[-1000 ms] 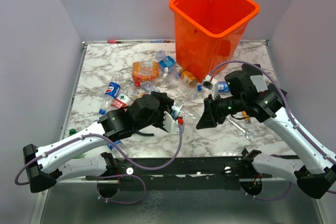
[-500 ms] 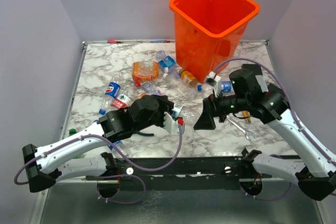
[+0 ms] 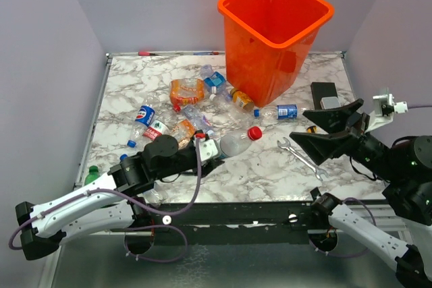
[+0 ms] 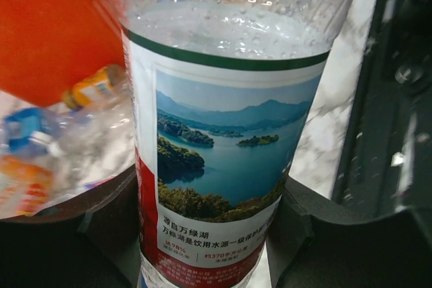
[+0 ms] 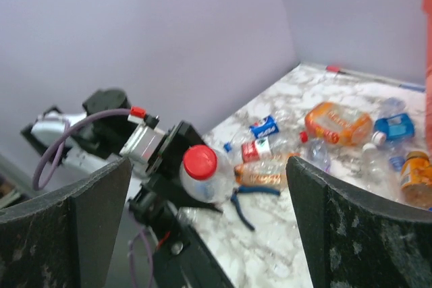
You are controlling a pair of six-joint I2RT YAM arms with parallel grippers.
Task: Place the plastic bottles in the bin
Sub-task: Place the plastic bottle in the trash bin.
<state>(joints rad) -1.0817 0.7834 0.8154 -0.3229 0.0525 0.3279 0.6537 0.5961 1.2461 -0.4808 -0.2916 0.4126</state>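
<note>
My left gripper (image 3: 214, 148) is shut on a clear plastic bottle (image 3: 236, 144) with a red cap (image 3: 254, 133), well above the table's near middle. In the left wrist view the bottle's lake-picture label (image 4: 223, 133) fills the gap between both black fingers (image 4: 324, 227). My right gripper (image 3: 302, 126) stands wide open to the right of it, apart from the bottle. From the right wrist the red-capped bottle (image 5: 202, 173) shows beyond the spread fingers (image 5: 358, 227). The orange bin (image 3: 273, 32) stands upright at the back. Several more bottles (image 3: 187, 90) lie left of the bin.
A steel wrench (image 3: 300, 156) lies under the right gripper. Blue-handled pliers (image 5: 250, 200) lie beside the held bottle. A blue-labelled bottle (image 3: 287, 110) rests at the bin's foot, a green-capped one (image 3: 93, 173) at the near left edge. A black box (image 3: 324, 91) sits right of the bin.
My left gripper closed on the red-capped bottle while the right gripper opened, let go and drew back up and to the right. The left arm has pulled back slightly.
</note>
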